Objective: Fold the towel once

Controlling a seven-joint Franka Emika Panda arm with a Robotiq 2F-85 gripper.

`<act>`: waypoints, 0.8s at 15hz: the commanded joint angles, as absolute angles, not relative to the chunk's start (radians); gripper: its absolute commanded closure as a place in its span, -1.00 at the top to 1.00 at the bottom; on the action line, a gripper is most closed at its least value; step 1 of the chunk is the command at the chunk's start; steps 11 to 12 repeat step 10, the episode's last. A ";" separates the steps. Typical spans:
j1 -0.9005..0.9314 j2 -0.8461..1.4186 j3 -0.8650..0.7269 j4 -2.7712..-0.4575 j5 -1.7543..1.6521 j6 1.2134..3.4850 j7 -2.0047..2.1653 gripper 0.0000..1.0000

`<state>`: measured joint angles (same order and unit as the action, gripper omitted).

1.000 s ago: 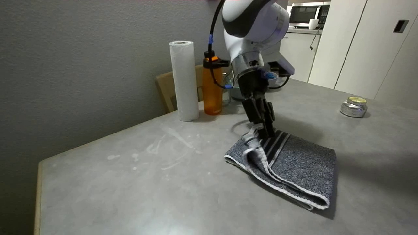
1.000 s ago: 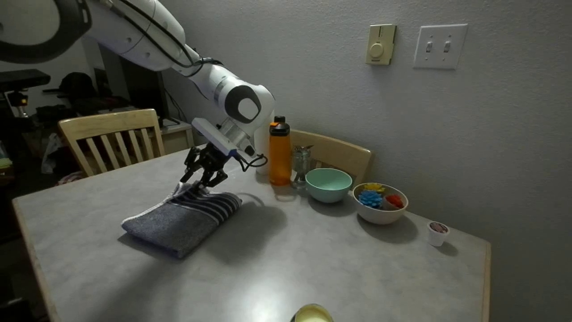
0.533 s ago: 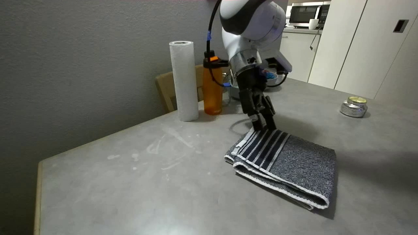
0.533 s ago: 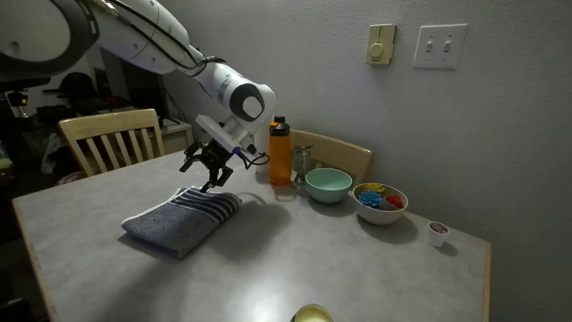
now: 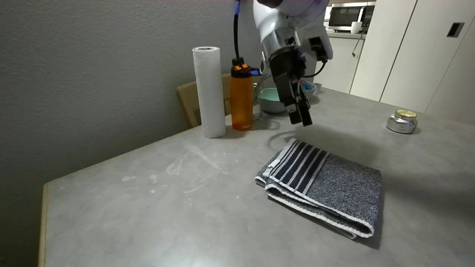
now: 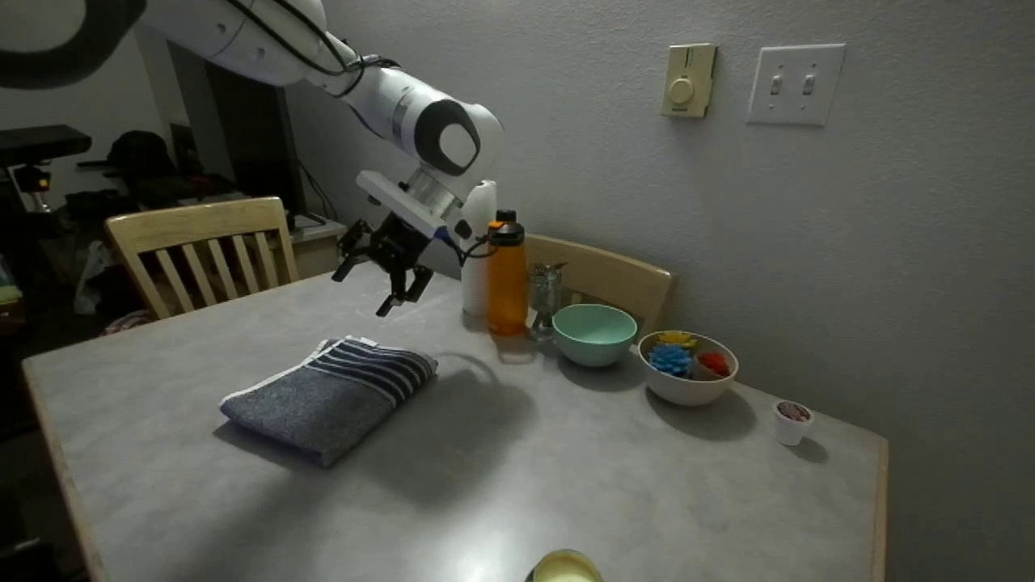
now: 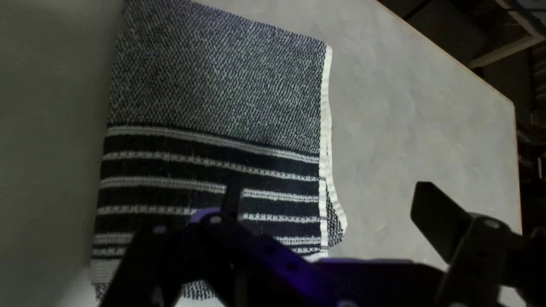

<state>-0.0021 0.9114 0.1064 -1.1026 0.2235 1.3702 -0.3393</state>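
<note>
Presently, in an exterior view, we find the gripper (image 6: 361, 294) to the left of the orange bottle (image 6: 507, 279), our reference for all positions. We note the gripper's two fingers spread apart; it hangs above the table (image 6: 582, 469), apart from the towel (image 5: 345, 185), and the wrist view agrees on the spread. We locate the towel on the table, nearer the camera than the bottle in both exterior views, lying in folded layers. We record a grey upper face, dark and whitish stripes across one end, and white trim along an edge; in the wrist view a lower layer shows slightly at the striped end. Just beside the bottle we log an upright paper roll (image 5: 210, 96), and on the bottle's opposite side a glass jar (image 6: 545, 295), whose contents are too indistinct to name. Progressively farther from the bottle, we list a green bowl (image 6: 594, 351), a white bowl (image 6: 687, 393) holding blue, yellow and red pieces (image 6: 670, 359), and a small cup (image 6: 790, 431). We place a silver jar (image 5: 402, 122) well apart from the bottle and a wooden chair (image 6: 618, 271) behind the bottle.
</note>
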 commanded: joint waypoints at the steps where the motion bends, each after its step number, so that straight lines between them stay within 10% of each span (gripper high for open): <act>1: 0.010 0.730 0.107 -1.274 0.126 1.422 -0.419 1.00; 12: 0.006 0.631 0.115 -1.331 0.118 1.427 -0.442 1.00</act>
